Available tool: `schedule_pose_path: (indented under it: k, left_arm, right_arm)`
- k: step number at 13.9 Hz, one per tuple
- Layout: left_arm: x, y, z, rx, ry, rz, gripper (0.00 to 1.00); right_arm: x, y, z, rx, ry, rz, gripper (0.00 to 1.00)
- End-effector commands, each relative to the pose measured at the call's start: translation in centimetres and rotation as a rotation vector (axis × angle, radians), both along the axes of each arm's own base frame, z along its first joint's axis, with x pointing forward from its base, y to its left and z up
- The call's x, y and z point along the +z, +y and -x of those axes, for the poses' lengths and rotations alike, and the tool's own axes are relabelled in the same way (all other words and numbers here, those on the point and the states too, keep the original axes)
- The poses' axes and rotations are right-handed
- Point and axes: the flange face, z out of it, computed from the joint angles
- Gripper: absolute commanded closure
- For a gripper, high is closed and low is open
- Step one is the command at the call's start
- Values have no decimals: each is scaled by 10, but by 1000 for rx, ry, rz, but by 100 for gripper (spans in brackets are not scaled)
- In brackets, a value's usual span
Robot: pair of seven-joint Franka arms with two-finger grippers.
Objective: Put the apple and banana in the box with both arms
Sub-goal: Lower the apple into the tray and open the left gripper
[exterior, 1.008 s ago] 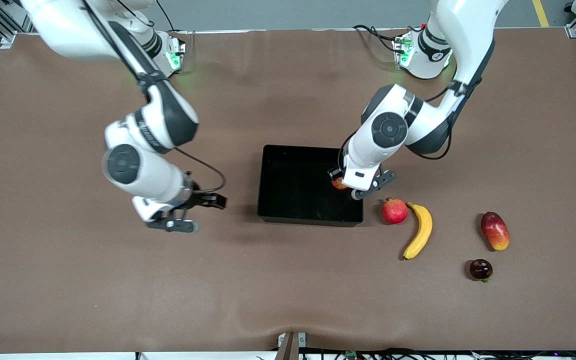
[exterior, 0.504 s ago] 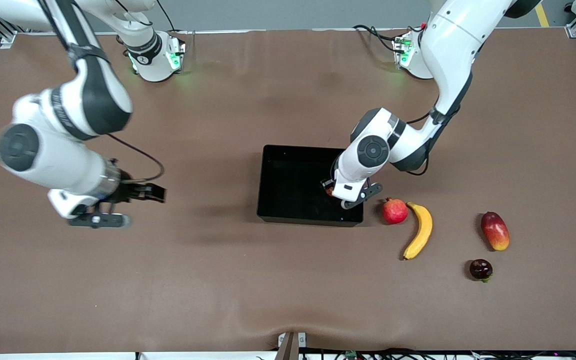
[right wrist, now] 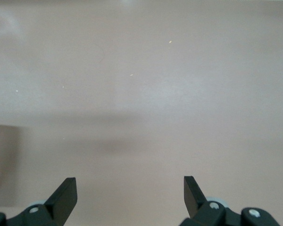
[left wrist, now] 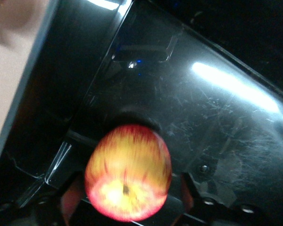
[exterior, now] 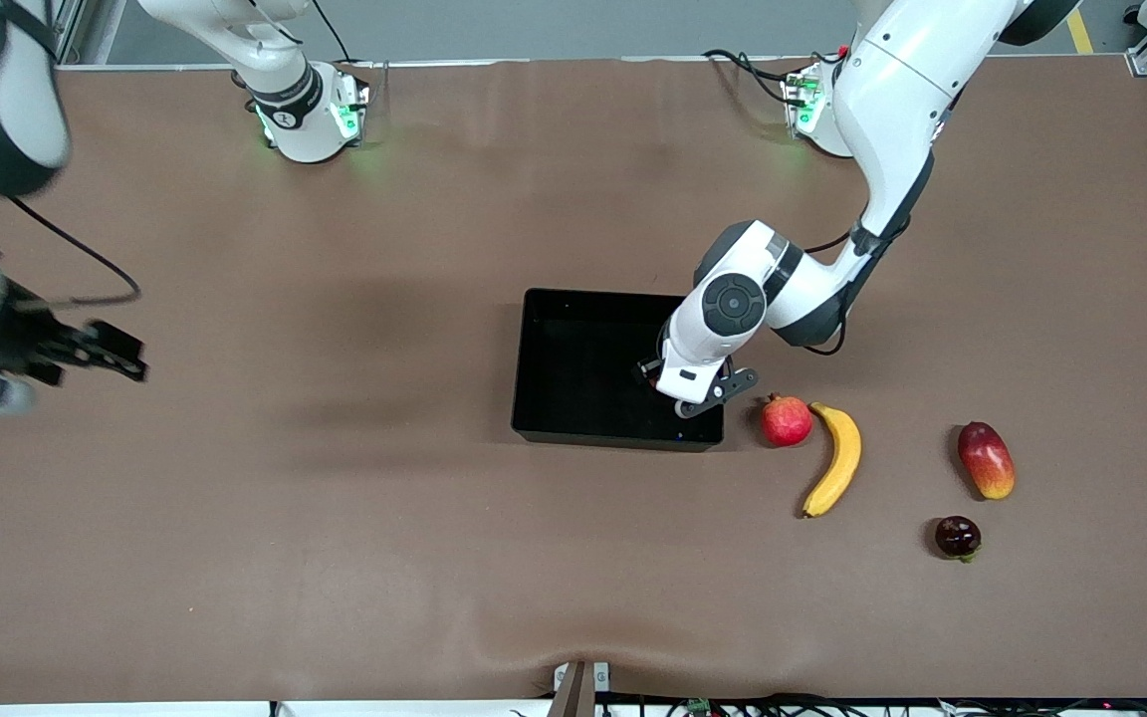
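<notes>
Setting the apple (left wrist: 128, 178) into the box (exterior: 534, 398) is my step: the left hand (exterior: 670, 390) sits low inside the corner nearest the pomegranate (exterior: 786, 420). The apple lies between its fingers (left wrist: 71, 200), which are opening to let it go. I would spread wide, then lift straight up, so neither finger drags the fruit or clips the wall. The banana (exterior: 837, 458) waits on the surface beside the pomegranate. My right hand (right wrist: 129, 195), spread and empty, hangs over bare surface at its end.
</notes>
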Motion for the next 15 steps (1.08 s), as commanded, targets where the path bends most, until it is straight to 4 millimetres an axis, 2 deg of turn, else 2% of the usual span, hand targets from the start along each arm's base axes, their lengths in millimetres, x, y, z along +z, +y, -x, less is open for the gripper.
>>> schedule_pose_path:
  k: [1, 3, 6, 7, 9, 10, 13, 14, 15]
  left_arm:
    - [23, -5, -10, -2, -36, -8, 0]
    - [56, -2, -24, 7, -34, -24, 0]
    - [124, 10, -51, 32, -25, -53, 0]
    - [138, 21, -60, 41, -25, -61, 0]
    - [159, 62, -82, 78, -43, -60, 0]
    - [160, 80, -91, 53, -49, -54, 0]
    - [145, 137, -116, 6, -51, -39, 0]
    - [133, 152, -124, -2, -53, -29, 0]
    - [122, 154, -126, -19, -49, -25, 0]
  right_arm:
    - [34, -10, 29, -15, -6, -11, 0]
    - [42, -16, 46, -35, 55, -14, 0]
    - [45, -30, 57, -93, 102, -20, 0]
    - [53, -35, 65, -104, 100, -24, 0]
    - [61, -36, 74, -136, 106, -27, 0]
    - [60, -36, 76, -150, 117, -27, 0]
    - [64, -42, 77, -161, 110, -26, 0]
    - [64, -47, 77, -161, 111, -28, 0]
    - [62, -49, 76, -161, 111, -28, 0]
